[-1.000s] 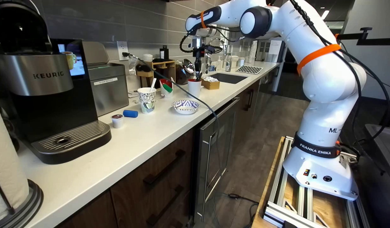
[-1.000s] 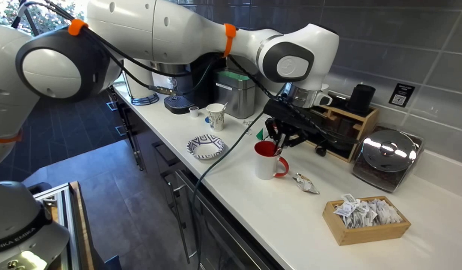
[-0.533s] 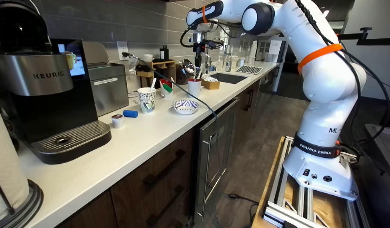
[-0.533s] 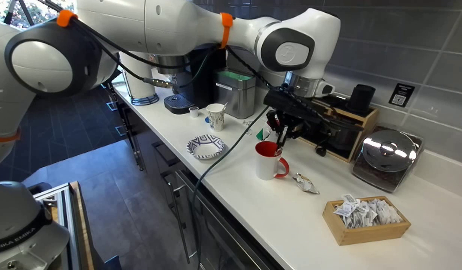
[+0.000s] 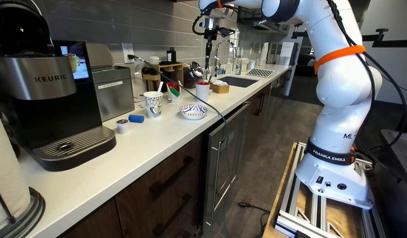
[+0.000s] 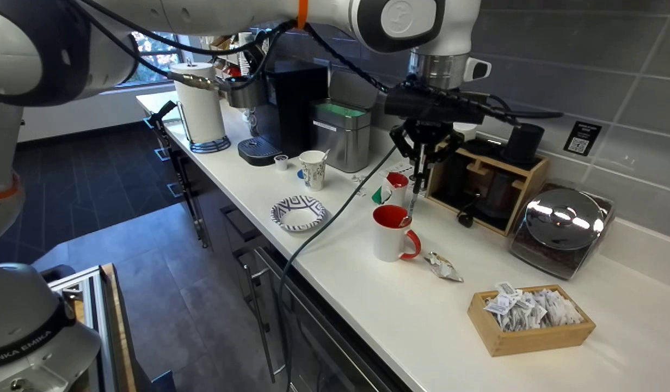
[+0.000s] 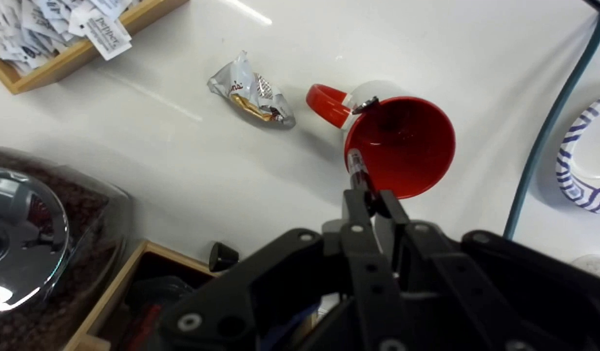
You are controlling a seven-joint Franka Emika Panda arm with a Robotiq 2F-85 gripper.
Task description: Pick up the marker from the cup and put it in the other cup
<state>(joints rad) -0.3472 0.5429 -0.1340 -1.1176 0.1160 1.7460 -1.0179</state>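
A white mug with a red inside and red handle (image 5: pixel 202 93) stands on the counter, also in an exterior view (image 6: pixel 389 242) and the wrist view (image 7: pixel 399 146). My gripper (image 7: pixel 373 202) is above its rim, also in both exterior views (image 5: pixel 207 67) (image 6: pixel 417 182). It is shut on the marker (image 7: pixel 357 165), a thin dark stick with a shiny lower end (image 6: pixel 412 207). That end is at the mug's rim; I cannot tell whether it is still inside. Other cups are a patterned paper cup (image 5: pixel 153 105) (image 6: pixel 313 171) and a red-and-white mug (image 5: pixel 174 94) (image 6: pixel 395 188).
A metal-looking utensil tip (image 7: pixel 365 105) rests at the mug's rim by its handle. Around are a crumpled wrapper (image 6: pixel 443 267), a wooden packet box (image 6: pixel 530 335), a patterned bowl (image 6: pixel 298 213), a wooden organizer (image 6: pixel 487 185) and a glass jar (image 6: pixel 563 228). A cable (image 6: pixel 324 223) crosses the counter.
My gripper has risen from the mug, lifting the marker with it. The mug stays almost in place. The red-and-white mug behind shows more fully.
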